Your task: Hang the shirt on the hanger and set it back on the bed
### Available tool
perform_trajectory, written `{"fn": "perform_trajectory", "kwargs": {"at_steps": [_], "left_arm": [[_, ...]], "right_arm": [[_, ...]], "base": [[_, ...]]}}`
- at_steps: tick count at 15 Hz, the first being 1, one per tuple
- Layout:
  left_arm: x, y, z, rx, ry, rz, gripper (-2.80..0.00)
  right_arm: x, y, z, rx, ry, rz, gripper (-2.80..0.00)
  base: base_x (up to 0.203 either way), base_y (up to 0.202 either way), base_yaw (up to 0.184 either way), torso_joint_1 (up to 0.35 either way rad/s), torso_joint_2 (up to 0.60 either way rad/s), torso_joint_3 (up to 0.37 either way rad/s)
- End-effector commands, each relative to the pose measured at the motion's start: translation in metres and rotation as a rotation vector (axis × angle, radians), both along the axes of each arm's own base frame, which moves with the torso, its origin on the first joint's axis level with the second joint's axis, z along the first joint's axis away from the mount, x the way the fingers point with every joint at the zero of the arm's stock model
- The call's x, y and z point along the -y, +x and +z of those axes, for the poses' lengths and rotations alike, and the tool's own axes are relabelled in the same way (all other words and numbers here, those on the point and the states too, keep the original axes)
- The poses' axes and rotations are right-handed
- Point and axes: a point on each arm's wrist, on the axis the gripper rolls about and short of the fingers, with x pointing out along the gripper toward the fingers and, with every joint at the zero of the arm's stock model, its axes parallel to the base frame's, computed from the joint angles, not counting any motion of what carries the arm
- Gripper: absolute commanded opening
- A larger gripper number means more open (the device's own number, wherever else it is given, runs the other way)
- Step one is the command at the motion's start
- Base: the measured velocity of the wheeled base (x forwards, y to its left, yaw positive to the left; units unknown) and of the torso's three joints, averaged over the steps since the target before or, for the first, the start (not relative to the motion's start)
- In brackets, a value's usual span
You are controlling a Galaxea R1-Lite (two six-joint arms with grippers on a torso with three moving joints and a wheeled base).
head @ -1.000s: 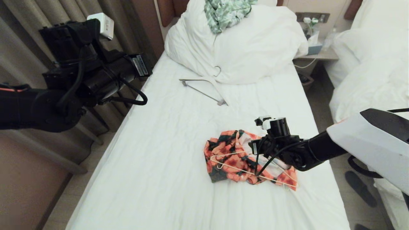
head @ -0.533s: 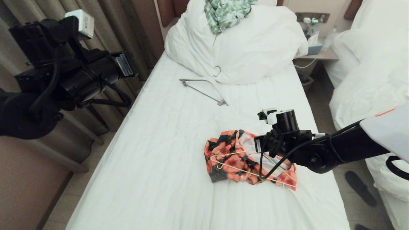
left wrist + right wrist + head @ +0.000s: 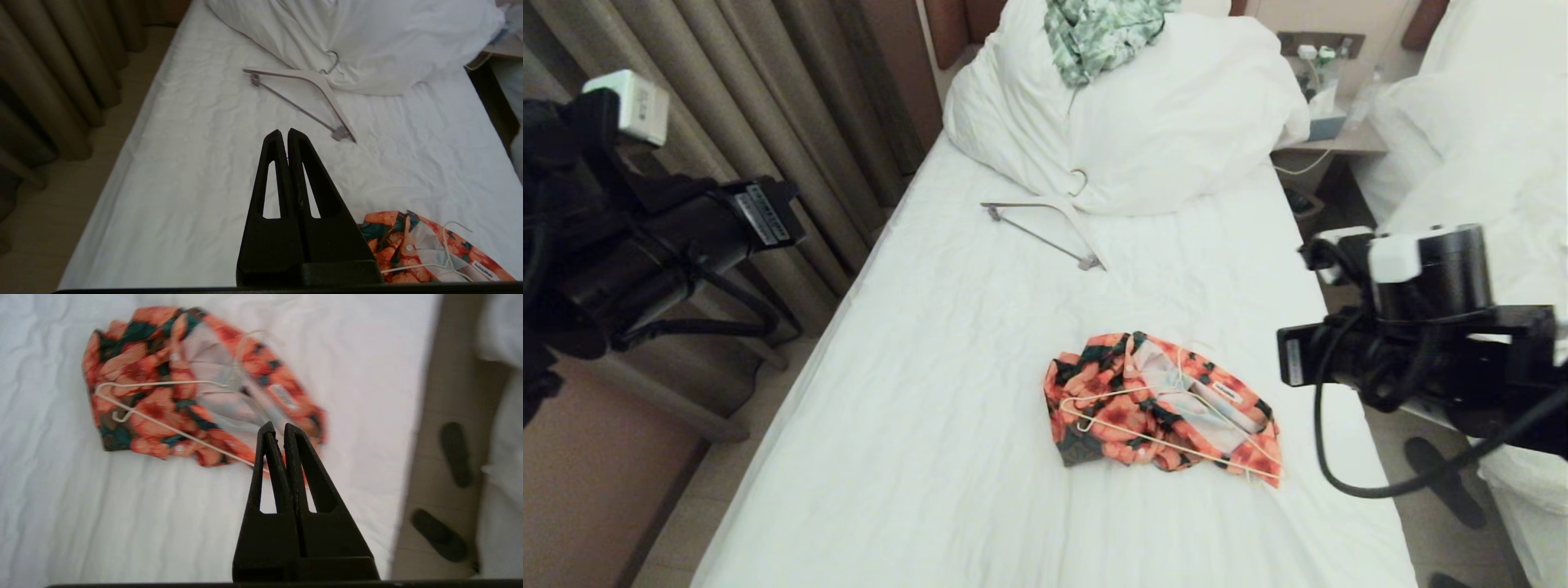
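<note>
shirt [image 3: 1152, 400]: crumpled heap on the bed [image 3: 947, 343], near my right edge.
hanger [image 3: 1168, 420]: mostly lying on top.
left gripper [image 3: 283, 134]: together, empty, off my left.
right gripper [image 3: 276, 428]: together, empty, beside the heap.
risk: I judge a lift drops the shirt, since it's barely threaded.

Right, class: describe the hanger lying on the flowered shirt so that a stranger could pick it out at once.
Start from the bed with the white sheet. Near its right edge lies a crumpled orange-flowered shirt, and the thin cream hanger lies across it. Unlike the thicker white hanger with a grey bar near the duvet, it is bare thin rod.
</note>
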Motion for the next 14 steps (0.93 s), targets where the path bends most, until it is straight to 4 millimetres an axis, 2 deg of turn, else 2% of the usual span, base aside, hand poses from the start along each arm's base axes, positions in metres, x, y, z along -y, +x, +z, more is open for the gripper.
{"fn": "perform_trajectory", "kwargs": {"at_steps": [1,4,6,8,10,12,14], "left_arm": [[-0.013,-0.05,0.012,0.085,-0.02,0.036,-2.8],[-0.026,-0.118,0.011,0.187,-0.065,0.066,-2.8],[-0.034,-0.168,0.001,0.265,-0.089,0.096,-2.8],[-0.041,-0.217,-0.011,0.32,-0.097,0.141,-2.8],[-0.047,-0.259,-0.031,0.319,-0.088,0.192,-2.8],[-0.048,-0.286,-0.053,0.278,-0.061,0.265,-2.8],[-0.045,-0.298,-0.075,0.226,-0.034,0.266,-2.8]], "right_arm": [[0.027,-0.047,0.038,0.133,0.056,-0.022,-2.8],[0.071,-0.109,0.06,0.269,0.086,-0.102,-2.8],[0.099,-0.159,0.071,0.371,0.094,-0.158,-2.8],[0.12,-0.203,0.071,0.438,0.091,-0.23,-2.8],[0.132,-0.239,0.063,0.467,0.067,-0.329,-2.8],[0.136,-0.265,0.053,0.483,0.046,-0.405,-2.8],[0.136,-0.282,0.044,0.492,0.031,-0.433,-2.8]], "base": [[0.0,0.0,0.0,0.0,0.0,0.0],[0.0,0.0,0.0,0.0,0.0,0.0],[0.0,0.0,0.0,0.0,0.0,0.0],[0.0,0.0,0.0,0.0,0.0,0.0],[0.0,0.0,0.0,0.0,0.0,0.0],[0.0,0.0,0.0,0.0,0.0,0.0],[0.0,0.0,0.0,0.0,0.0,0.0]]}}
